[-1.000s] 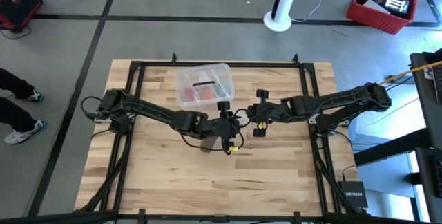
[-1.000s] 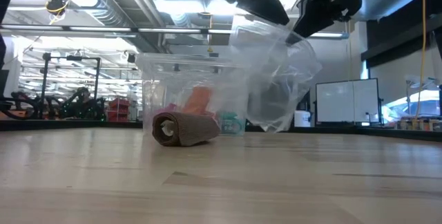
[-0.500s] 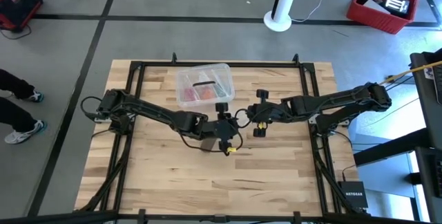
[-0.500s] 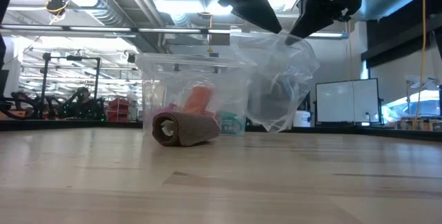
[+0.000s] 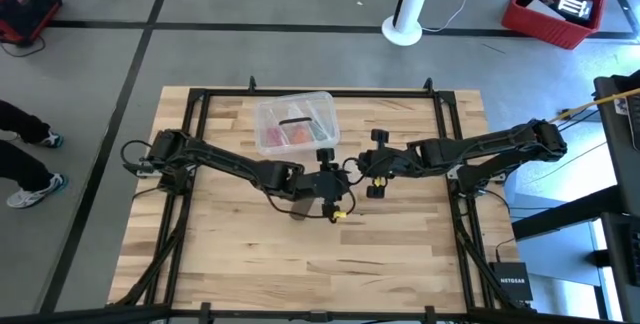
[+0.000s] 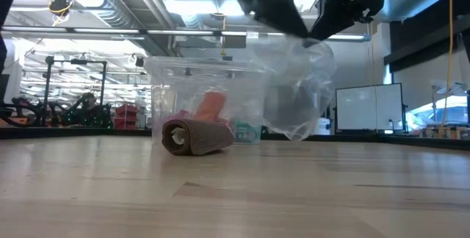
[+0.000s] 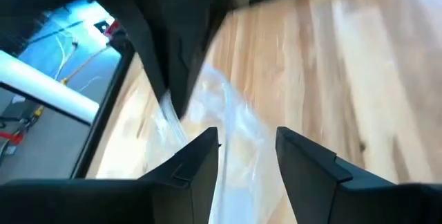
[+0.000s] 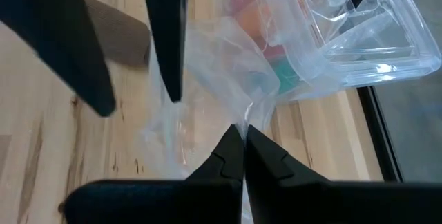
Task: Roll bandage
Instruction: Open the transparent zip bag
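Note:
The brown-tan bandage [image 6: 194,136] [image 5: 298,210] lies rolled up on its side on the table, in front of the clear box; it also shows under my left arm and in the right wrist view [image 8: 117,34]. A crinkled clear plastic bag [image 6: 297,84] hangs above the table beneath both grippers. My right gripper [image 8: 243,131] is shut on the bag's top. My left gripper [image 7: 248,148] is open, one finger on each side of the bag's film [image 7: 238,131], and faces the right gripper [image 5: 352,174] over the table's middle. My right gripper pinches a gathered bit of the bag's upper edge [image 8: 243,113] between its two fingers, slanting down from the table's right side. The bag hangs slack below, clear of the table. My left gripper: film runs between its fingers [image 7: 200,158], and whether they touch it I cannot tell.
A clear plastic box [image 5: 295,124] with red, orange and teal contents stands at the table's far middle, just behind the bag and bandage. Bare wood lies toward the near edge [image 5: 320,274]. A person's feet [image 5: 30,164] show on the floor at the left.
The bag's hanging film has drawn in a little and shifted its folds below the grippers. The rolled bandage has stayed where it was.

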Robot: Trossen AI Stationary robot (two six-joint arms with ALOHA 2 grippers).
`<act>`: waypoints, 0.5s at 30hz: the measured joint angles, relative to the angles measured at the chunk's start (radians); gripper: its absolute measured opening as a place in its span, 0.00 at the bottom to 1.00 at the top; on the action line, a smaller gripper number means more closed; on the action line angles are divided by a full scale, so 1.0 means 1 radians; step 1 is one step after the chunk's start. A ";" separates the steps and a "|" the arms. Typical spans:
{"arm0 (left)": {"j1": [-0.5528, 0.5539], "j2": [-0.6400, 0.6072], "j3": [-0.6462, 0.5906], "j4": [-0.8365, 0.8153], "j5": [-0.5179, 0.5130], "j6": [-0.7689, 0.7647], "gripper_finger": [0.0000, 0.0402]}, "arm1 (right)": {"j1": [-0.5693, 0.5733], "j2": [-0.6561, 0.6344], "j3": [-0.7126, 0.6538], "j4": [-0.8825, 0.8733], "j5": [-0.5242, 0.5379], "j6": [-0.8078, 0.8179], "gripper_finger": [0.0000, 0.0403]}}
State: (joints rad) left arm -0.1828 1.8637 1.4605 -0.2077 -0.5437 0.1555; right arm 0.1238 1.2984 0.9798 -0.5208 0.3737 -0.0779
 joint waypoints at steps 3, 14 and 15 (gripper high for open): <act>0.002 0.017 -0.001 -0.020 0.000 0.001 0.35 | 0.000 0.000 0.000 0.000 -0.001 0.001 0.01; -0.001 0.030 -0.001 -0.049 0.001 -0.011 0.12 | 0.000 0.000 0.001 0.003 -0.011 0.002 0.01; -0.006 0.028 -0.001 -0.048 0.006 -0.012 0.07 | 0.000 0.000 0.001 0.002 -0.009 -0.002 0.01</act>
State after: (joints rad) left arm -0.1888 1.8917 1.4597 -0.2555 -0.5376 0.1433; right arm 0.1239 1.2984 0.9807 -0.5186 0.3642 -0.0797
